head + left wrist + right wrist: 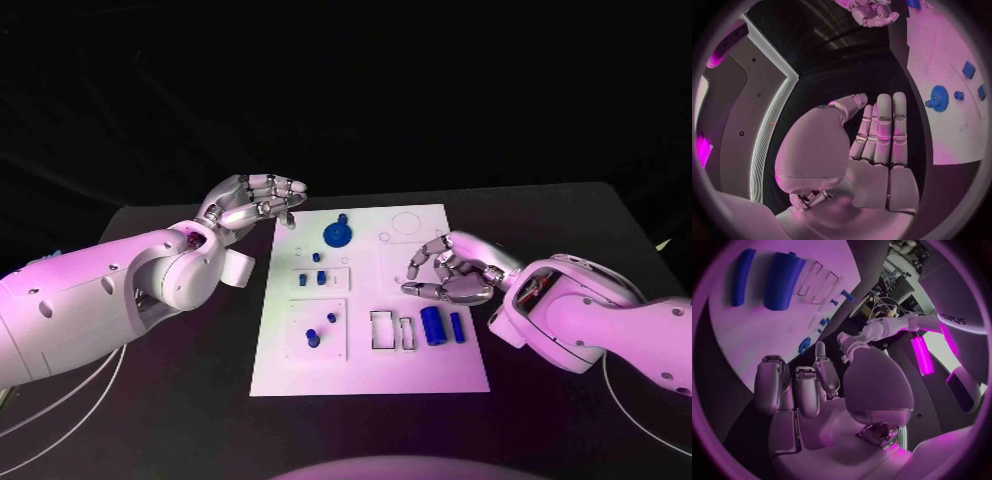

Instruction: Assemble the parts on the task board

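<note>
The white task board (418, 370) lies mid-table. On it are a blue round disc (338, 234), small blue pieces (312, 280), two blue pegs (313, 340), a thick blue cylinder (433, 327) and a thin blue bar (457, 327). My left hand (257, 200) hovers by the board's far left corner. Its fingers are straight and it holds nothing (879, 145). My right hand (447, 268) hangs over the board's right edge, fingers loosely bent and nothing in them (811, 390). The disc (938, 97) lies to the right of the left hand. The cylinder (782, 280) and bar (742, 270) lie nearer me than the right fingers.
Two empty rectangular slots (392, 330) sit left of the thick cylinder. The black table (577, 220) surrounds the board, with bare room on both sides and at the back. White cables (635, 400) trail near the front corners.
</note>
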Controlling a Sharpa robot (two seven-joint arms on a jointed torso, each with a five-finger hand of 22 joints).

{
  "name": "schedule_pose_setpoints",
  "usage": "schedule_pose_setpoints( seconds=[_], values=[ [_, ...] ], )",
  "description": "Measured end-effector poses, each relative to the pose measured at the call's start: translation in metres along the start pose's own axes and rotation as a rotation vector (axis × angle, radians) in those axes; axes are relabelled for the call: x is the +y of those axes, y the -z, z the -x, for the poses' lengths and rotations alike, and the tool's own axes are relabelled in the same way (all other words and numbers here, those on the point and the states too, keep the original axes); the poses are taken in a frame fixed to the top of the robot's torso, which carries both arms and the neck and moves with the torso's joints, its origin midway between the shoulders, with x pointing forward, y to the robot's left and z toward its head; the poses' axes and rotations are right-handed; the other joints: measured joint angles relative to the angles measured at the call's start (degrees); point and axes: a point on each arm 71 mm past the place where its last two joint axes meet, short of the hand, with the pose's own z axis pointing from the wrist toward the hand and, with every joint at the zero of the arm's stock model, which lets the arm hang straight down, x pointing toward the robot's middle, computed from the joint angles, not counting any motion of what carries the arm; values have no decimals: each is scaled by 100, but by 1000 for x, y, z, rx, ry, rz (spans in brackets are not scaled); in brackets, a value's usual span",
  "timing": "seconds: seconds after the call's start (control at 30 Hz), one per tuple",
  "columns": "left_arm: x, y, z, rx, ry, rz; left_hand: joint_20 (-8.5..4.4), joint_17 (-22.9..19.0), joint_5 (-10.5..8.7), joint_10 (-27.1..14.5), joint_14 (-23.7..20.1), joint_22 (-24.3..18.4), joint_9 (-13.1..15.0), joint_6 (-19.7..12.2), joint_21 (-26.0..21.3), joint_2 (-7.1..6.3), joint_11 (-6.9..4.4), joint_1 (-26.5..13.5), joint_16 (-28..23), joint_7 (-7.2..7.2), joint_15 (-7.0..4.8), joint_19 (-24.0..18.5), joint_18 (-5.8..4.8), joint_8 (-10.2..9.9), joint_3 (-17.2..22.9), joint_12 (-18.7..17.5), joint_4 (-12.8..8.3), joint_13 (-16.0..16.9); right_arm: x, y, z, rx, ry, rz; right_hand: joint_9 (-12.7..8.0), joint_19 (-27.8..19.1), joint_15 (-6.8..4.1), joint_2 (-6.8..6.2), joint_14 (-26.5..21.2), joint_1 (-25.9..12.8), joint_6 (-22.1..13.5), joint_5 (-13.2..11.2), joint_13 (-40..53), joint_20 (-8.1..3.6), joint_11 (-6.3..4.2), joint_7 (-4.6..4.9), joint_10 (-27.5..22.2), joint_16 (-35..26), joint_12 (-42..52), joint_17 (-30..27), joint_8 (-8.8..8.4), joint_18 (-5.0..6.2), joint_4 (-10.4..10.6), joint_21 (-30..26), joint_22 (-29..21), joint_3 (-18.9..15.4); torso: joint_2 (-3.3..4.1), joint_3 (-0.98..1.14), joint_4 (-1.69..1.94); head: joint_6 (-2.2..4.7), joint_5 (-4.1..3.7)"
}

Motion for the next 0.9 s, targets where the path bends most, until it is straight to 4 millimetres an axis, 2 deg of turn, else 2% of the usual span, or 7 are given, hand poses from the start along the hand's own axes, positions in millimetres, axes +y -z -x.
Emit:
schedule_pose_setpoints(
  seconds=[0.07, 0.17, 0.27, 0.4, 0.53, 0.7, 0.9],
  values=[
    [1, 1, 0, -1, 0, 1, 0, 0, 0, 0, 0, 0, 0, 0, 0, 0, 0, 0, 0, 0, 0, 0, 0, 0, 0, 0, 0, 0, -4, 7, 2, 5, -3, -29, 69, 14, 0, -28, 0, -28, -29, 0, 144, 3, -24, -29, 36, 23, 178, 0, 62, 1, 102, 58, 0, -102, -8, -8, -20, 7, -45],
    [2, 1, 1, -2, 1, 4, 0, 0, 0, 0, 0, 0, 0, 0, 0, 0, 0, 0, 0, 0, 0, 0, 0, 0, 0, 0, 0, 0, -13, 19, 3, 14, 1, -83, 139, 14, 0, -39, 0, -39, -55, 0, 179, 3, -4, -47, 57, 57, 306, 0, 86, 0, 241, 85, 0, -241, -22, -18, -48, 10, -111],
    [2, 2, 0, -1, 2, 5, 0, 0, 0, 0, 0, 0, 0, 0, 0, 0, 0, 0, 0, 0, 0, 1, 0, 0, 0, 0, 0, 0, -19, 29, 3, 23, 19, -134, 190, 14, 0, -66, 0, -66, -71, 0, 179, 3, -4, -33, 57, 81, 322, 0, 126, 0, 383, 106, 0, -384, -33, -31, -66, 16, -160],
    [3, 2, 1, -2, 3, 7, -1, 1, 0, 0, 0, 0, 0, 0, 0, 16, 0, -17, 0, 0, 0, 1, 0, 0, 0, 0, 0, 0, -20, 37, -2, 43, 58, -174, 216, 14, 0, -96, 0, -96, -108, -37, 179, 3, -4, -33, 57, 105, 342, 0, 126, 0, 444, 165, -1, -496, -39, -55, -83, 24, -203],
    [3, 3, 0, -1, 4, 7, -1, 1, 0, 1, 0, 0, -1, 0, 0, 23, 0, -23, 0, 0, 0, 1, -1, 0, 0, 0, 0, 0, -22, 40, -7, 55, 104, -206, 254, 14, 0, 24, 0, -216, -182, -51, 179, 3, 5, -20, 88, 131, 404, -1, 126, 1, 458, 183, -1, -700, -41, -78, -101, 12, -211],
    [3, 3, -1, 1, 6, 7, -1, 1, 0, 1, 0, -1, -1, 0, 0, 23, 0, -23, 0, 0, 0, 1, -1, 0, 0, 0, 0, 0, -23, 42, -12, 65, 158, -228, 267, 14, 0, 63, 0, -255, -182, -22, 178, 3, 5, -20, 127, 134, 483, -1, 126, 1, 452, 245, -1, -772, -40, -98, -107, -18, -197],
    [3, 3, 0, 1, 6, 7, -1, 1, 0, -20, 0, 0, -1, 0, 0, 23, -22, -23, 0, 0, 0, 1, -1, 0, 0, 0, 0, 0, -21, 40, -20, 83, 202, -232, 276, 13, 1, 77, 0, -269, -182, -22, 178, 3, -4, -20, 136, 134, 505, -1, 149, 1, 459, 245, -1, -825, -35, -104, -107, -40, -182]
  ],
)
